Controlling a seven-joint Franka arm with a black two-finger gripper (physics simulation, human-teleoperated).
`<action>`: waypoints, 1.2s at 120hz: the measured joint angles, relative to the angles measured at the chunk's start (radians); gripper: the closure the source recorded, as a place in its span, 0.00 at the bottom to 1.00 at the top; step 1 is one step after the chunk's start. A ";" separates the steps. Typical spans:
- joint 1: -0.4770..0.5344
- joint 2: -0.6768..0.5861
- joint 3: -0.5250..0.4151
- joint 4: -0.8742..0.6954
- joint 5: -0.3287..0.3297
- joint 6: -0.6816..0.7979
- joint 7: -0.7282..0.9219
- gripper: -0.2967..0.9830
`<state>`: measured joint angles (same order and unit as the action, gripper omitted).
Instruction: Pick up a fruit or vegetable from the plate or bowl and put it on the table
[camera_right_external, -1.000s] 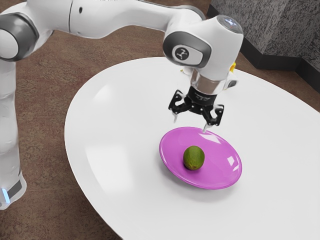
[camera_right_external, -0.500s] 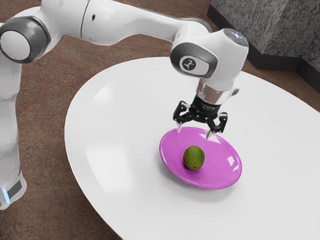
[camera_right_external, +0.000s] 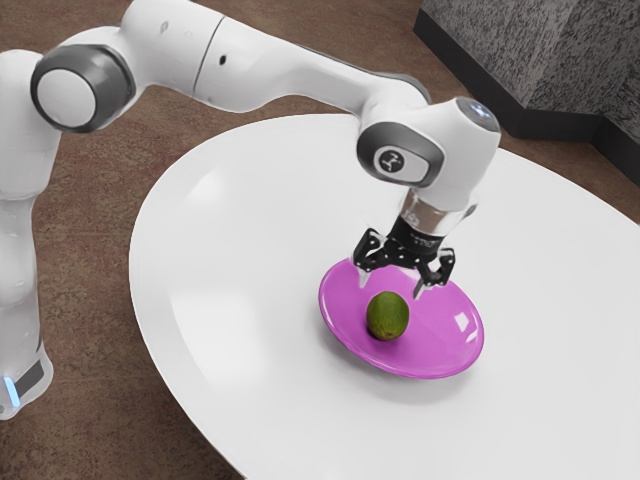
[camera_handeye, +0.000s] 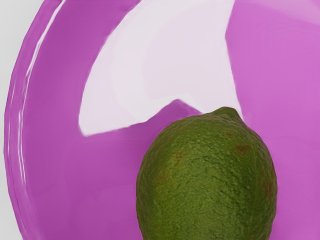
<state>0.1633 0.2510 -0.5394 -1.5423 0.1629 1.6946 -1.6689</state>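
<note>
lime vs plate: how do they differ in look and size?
Color: the lime is green with brownish blotches; the plate is solid pink-purple.
Surface: the lime is pebbly, the plate smooth and glossy.
Shape and size: the lime is a small plump oval with a nub; the plate is much wider and shallow.
Shared: both have rounded outlines.

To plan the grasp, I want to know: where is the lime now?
The lime lies on the purple plate, in the exterior view nearer the plate's left rim, just below the open gripper.
</note>
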 joint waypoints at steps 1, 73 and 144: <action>0.000 0.003 0.000 0.001 0.001 0.002 -0.001 0.23; 0.000 0.109 0.024 0.022 0.023 0.077 -0.031 0.23; -0.001 0.135 0.024 0.013 0.024 0.046 0.051 0.23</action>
<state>0.1624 0.3862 -0.5154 -1.5298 0.1871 1.7407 -1.6174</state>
